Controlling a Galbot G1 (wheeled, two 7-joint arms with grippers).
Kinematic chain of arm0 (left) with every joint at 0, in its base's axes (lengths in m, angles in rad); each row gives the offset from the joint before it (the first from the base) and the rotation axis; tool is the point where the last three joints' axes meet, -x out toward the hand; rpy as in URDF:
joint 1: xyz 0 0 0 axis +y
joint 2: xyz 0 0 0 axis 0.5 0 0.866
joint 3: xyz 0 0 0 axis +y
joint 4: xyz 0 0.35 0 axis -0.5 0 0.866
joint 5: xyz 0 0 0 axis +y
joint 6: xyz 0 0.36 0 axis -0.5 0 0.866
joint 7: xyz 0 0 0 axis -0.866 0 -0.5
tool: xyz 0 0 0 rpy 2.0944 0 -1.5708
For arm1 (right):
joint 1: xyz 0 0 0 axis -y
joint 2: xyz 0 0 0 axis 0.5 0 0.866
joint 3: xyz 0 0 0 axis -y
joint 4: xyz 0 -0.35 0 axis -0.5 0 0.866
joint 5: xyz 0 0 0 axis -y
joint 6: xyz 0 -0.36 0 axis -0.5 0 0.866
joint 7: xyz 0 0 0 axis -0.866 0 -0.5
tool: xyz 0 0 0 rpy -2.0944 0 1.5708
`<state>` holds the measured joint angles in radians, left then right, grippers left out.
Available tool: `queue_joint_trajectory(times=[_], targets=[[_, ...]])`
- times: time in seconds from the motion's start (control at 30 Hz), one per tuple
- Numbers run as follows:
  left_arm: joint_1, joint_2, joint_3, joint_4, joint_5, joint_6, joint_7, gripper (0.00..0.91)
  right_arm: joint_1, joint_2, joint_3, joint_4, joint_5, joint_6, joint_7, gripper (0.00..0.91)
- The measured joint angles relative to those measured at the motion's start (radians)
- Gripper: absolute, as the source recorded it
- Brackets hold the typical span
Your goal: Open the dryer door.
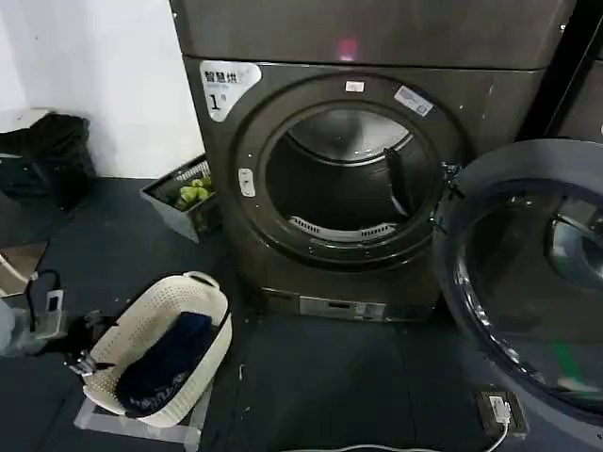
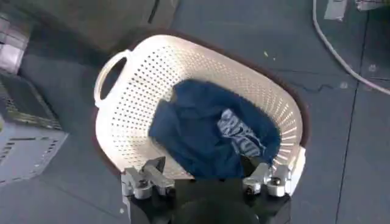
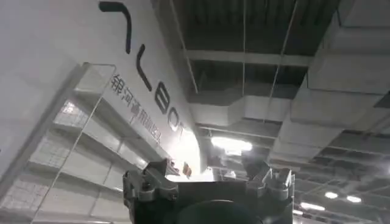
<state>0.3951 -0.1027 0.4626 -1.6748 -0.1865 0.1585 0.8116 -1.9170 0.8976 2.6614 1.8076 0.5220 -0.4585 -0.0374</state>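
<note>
While the dark grey dryer (image 1: 377, 179) with its white "1" sticker (image 1: 226, 89) stood against the wall, its drum opening (image 1: 350, 174) lay fully exposed, and the dryer door (image 1: 528, 273) hung swung wide to the machine's right side, its broad chrome ring and dark tinted glass facing the room, far across the floor from the left gripper. That left gripper (image 2: 207, 180) hovered low at the robot's left, directly above the white perforated laundry basket (image 2: 152, 67), with its two fingers spread apart and nothing between them. In the head view the same left gripper (image 1: 83, 363) sat just beside the basket's near rim. Below the gripper, inside the basket, a dark blue garment (image 2: 201, 137) lay crumpled, a patch of pale print showing on it. Beyond the gripper, against the wall beside the dryer, a grey crate (image 1: 179, 202) held some green things. The right gripper (image 3: 210, 182) pointed upward toward a ceiling with strip lights and a lettered wall, its fingers standing apart and empty. A white cable (image 2: 341, 52) trailed over the dark floor past the basket's far side.
</note>
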Motion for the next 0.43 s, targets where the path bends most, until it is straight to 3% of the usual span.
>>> queue_joint_trajectory(times=[0.43], targets=[[0.002, -0.001, 0.005, 0.011, 0.047, -0.022, 0.002, 0.907, 0.004, 0.0, -0.003, 0.001, -0.018, 0.004, -0.006, 0.907]])
